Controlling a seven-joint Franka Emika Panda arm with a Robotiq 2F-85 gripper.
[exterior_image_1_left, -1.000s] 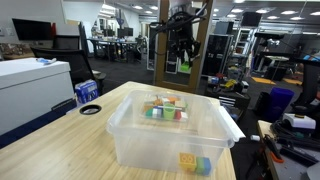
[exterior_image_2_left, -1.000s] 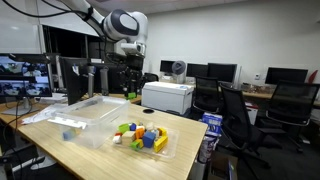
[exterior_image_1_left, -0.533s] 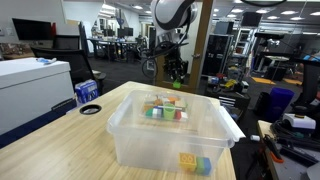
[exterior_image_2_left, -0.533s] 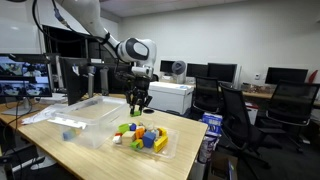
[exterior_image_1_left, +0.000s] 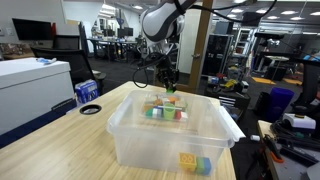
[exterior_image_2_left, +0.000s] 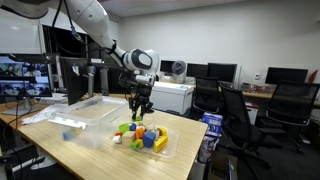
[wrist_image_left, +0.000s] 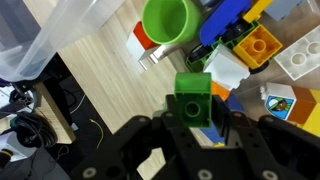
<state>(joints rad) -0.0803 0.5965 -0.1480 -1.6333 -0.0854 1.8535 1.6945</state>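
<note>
The arm (exterior_image_1_left: 160, 20) has swung down from high over the table a second ago, and the gripper (exterior_image_2_left: 140, 112) now hangs low, just above the pile of toy blocks (exterior_image_2_left: 140, 135); half a second back it was already most of the way down. Its grip has not changed: in the wrist view the fingers are closed partway on a green block (wrist_image_left: 193, 92), one finger on each side, and the block is held clear above the pile. The light wooden table (exterior_image_2_left: 100, 158) stands in an open office with desks, monitors, black chairs and a white storage box. A big clear bin (exterior_image_1_left: 170, 135) sits on the table (exterior_image_2_left: 180, 146) with a few blocks in its corner (exterior_image_1_left: 195, 164), and the pile shows through its walls. The pile lies on a clear tray beside the bin. In the wrist view a green cup (wrist_image_left: 168, 18), a blue brick (wrist_image_left: 232, 22), a yellow brick (wrist_image_left: 258, 45) and a white brick (wrist_image_left: 300, 55) crowd the spot right under the held block
</note>
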